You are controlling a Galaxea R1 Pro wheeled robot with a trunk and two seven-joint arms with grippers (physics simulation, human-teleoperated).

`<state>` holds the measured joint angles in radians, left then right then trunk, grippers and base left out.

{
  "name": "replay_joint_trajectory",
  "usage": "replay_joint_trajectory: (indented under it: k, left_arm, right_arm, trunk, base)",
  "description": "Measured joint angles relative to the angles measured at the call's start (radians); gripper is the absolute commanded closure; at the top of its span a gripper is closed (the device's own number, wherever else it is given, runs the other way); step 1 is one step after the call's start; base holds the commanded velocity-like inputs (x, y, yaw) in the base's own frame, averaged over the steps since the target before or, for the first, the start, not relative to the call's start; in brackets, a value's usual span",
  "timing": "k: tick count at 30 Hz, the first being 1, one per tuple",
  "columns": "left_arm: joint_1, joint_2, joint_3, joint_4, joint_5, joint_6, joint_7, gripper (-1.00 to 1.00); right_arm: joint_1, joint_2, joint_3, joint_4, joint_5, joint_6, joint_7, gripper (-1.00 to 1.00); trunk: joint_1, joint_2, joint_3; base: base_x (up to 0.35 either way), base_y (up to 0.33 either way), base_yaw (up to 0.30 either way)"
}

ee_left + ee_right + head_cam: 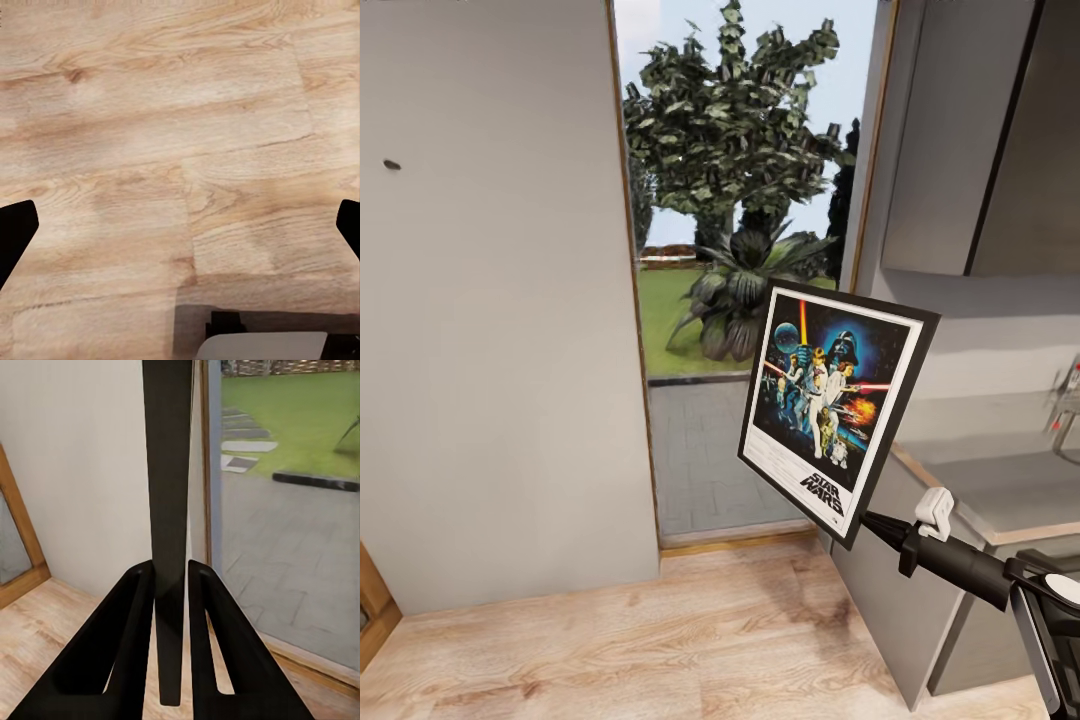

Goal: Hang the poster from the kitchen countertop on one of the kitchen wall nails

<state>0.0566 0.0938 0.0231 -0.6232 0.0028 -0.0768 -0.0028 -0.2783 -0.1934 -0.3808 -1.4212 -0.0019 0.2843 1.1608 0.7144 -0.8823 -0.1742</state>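
The Star Wars poster [830,405] hangs in the air, tilted, in front of the glass door, with my right gripper [867,522] shut on its lower right corner. From the right wrist view the poster [166,495] appears edge-on as a thin dark strip pinched between the two black fingers [120,652]. A tiny dark wall nail [392,164] sticks out of the pale grey wall at the upper left. The grey kitchen countertop [1000,490] lies at the right behind the poster. My left gripper [180,225] is open over bare wood floor, its fingertips at the frame's sides.
A tall glass door [730,300] with garden plants outside stands between the wall [490,350] and the upper cabinets [980,130]. A faucet [1065,400] sits at the counter's far right. Wood floor [660,640] spreads in front; a wooden frame [372,600] pokes in at the lower left.
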Motion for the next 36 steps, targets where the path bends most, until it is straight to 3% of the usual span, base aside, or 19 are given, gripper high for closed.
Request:
replay_joint_trajectory:
  k: [36]
  left_arm:
    - [0.0,0.0,-0.001,0.001,0.0,0.0,0.0,-1.0]
  right_arm:
    - [0.0,0.0,0.0,0.0,0.002,0.0,-0.002,1.0]
  trunk:
    - [-0.138,0.252,0.113]
  base:
    - [0.0,0.0,0.0]
